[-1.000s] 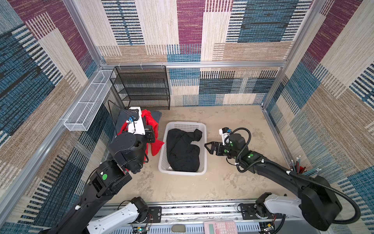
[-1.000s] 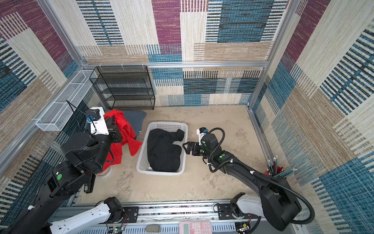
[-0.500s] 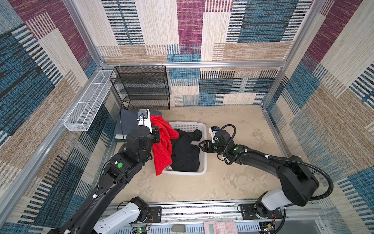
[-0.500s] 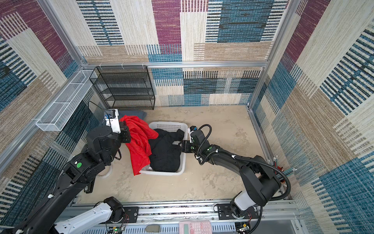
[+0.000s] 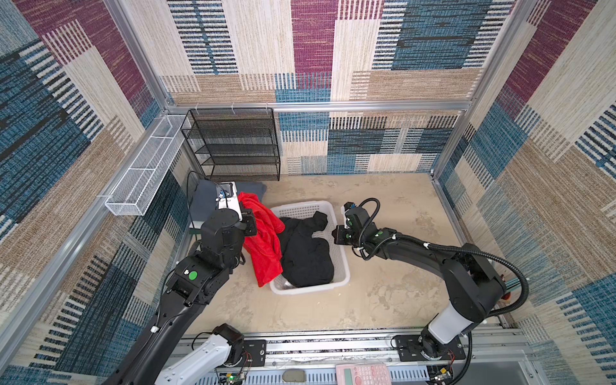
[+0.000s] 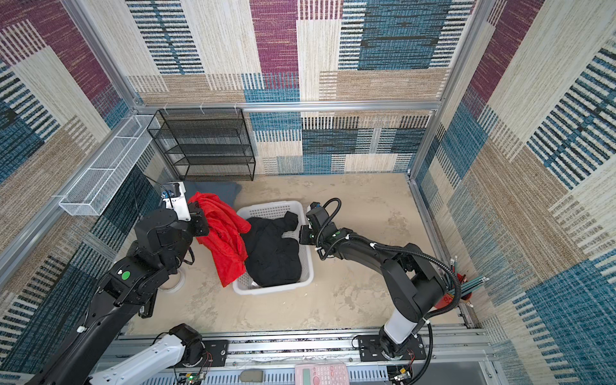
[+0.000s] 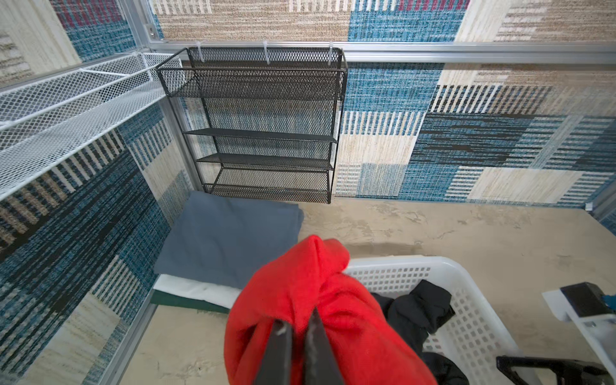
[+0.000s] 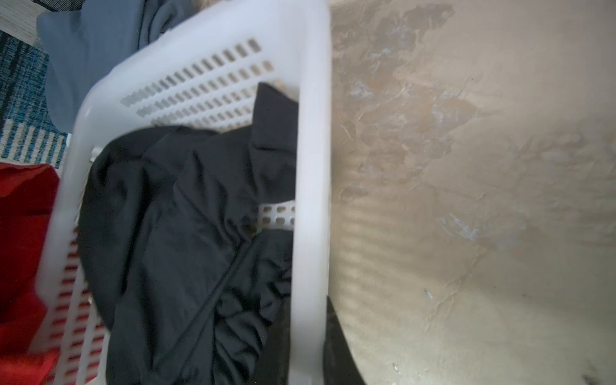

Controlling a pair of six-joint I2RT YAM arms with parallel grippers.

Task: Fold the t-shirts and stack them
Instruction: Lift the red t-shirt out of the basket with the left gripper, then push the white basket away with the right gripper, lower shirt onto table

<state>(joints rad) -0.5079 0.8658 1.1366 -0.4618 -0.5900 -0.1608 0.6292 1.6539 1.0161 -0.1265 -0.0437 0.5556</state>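
My left gripper point(image 7: 297, 321) is shut on a bunch of the red t-shirt point(image 5: 266, 240), which hangs from it over the left rim of the white basket point(image 5: 310, 288). A crumpled black t-shirt point(image 5: 305, 250) fills the basket, seen also in the right wrist view point(image 8: 173, 233). My right gripper point(image 8: 308, 310) is shut on the basket's right rim point(image 8: 310, 166), one finger inside and one outside. Behind the left gripper lies a folded stack: a grey t-shirt point(image 7: 230, 240) on a white one point(image 7: 196, 290) on a dark green one point(image 7: 180, 300).
A black mesh shelf point(image 5: 240, 146) stands against the back wall above the stack. A white wire tray point(image 5: 146, 170) hangs on the left wall. A red cup of pencils point(image 6: 463, 286) sits at the right edge. A pink calculator point(image 5: 361, 373) lies on the front rail.
My left arm swung the red t-shirt right, over the basket's left rim. My right gripper moved left to the basket's right rim and went from open to shut on it.
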